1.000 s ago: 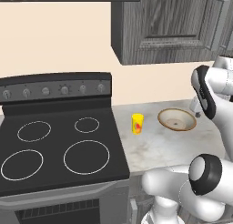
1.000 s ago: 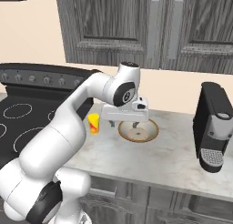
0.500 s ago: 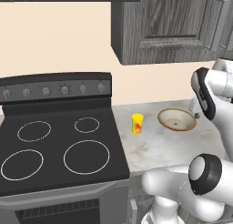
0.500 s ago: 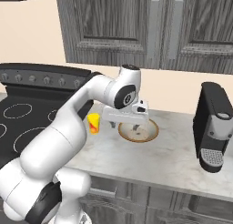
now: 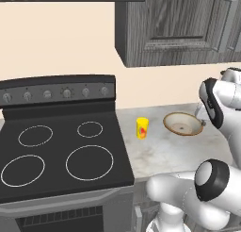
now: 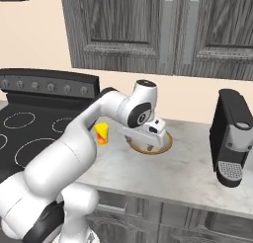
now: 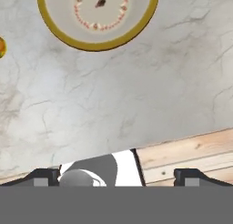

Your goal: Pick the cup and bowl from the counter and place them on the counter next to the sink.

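only arm moved, tool (image 7: 116,175) tips apart above counter (image 7: 136,95) edge, bowl (image 7: 98,18) beyond, cup (image 6: 102,133) apart

Home kitchen, rendered. Black glass stovetop (image 5: 61,151) with four white burner rings, at 9 o'clock in left base view; knob panel (image 5: 56,92) along its back. Light grey-white marbled stone counter (image 5: 169,153) beside stove, over dark grey wood-grain base cabinets (image 6: 163,215). Matching dark wood-grain wall cabinets (image 6: 148,29) at 12 o'clock. Black coffee machine (image 6: 232,138) on counter at 3 o'clock in right base view. Small yellow tumbler cup (image 5: 142,128) and wide tan-rimmed bowl (image 5: 182,124) on worktop. Beige wall (image 5: 56,42) behind stove.
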Controlling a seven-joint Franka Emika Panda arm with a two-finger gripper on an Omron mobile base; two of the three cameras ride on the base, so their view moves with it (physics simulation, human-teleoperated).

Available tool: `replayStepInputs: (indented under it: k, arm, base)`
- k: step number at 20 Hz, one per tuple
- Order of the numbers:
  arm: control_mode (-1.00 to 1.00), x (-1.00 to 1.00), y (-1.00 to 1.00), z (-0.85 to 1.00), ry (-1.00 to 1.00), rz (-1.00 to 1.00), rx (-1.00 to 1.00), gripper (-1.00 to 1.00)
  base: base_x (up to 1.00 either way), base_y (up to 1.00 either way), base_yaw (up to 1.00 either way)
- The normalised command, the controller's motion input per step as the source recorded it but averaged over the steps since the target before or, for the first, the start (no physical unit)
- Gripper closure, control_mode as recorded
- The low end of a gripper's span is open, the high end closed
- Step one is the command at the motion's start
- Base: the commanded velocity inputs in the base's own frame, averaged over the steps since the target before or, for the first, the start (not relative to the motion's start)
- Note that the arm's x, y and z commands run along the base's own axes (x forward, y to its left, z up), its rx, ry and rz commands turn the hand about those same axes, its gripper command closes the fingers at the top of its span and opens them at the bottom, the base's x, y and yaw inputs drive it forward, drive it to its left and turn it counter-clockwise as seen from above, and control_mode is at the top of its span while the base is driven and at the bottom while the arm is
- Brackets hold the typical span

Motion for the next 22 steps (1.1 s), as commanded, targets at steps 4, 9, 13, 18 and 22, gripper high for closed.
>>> replayStepInputs:
  k: [4,9,13,18,22]
  arm:
    - [-1.0,0.07,-0.27,-0.26,0.0,-0.44,0.01,-1.0]
    - [-1.0,0.32,0.0,-0.16,0.0,-0.24,0.0,-1.0]
    - [-1.0,0.5,0.0,-0.22,0.0,-0.16,0.0,-1.0]
    - [-1.0,0.41,-0.03,-0.21,0.0,-0.09,0.0,-1.0]
    - [-1.0,0.36,-0.1,-0.16,0.01,-0.09,0.0,-1.0]
  base:
    - [0.0,0.0,0.0]
    - [0.0,0.0,0.0]
    - [0.0,0.0,0.0]
    - [0.0,0.0,0.0]
    - [0.0,0.0,0.0]
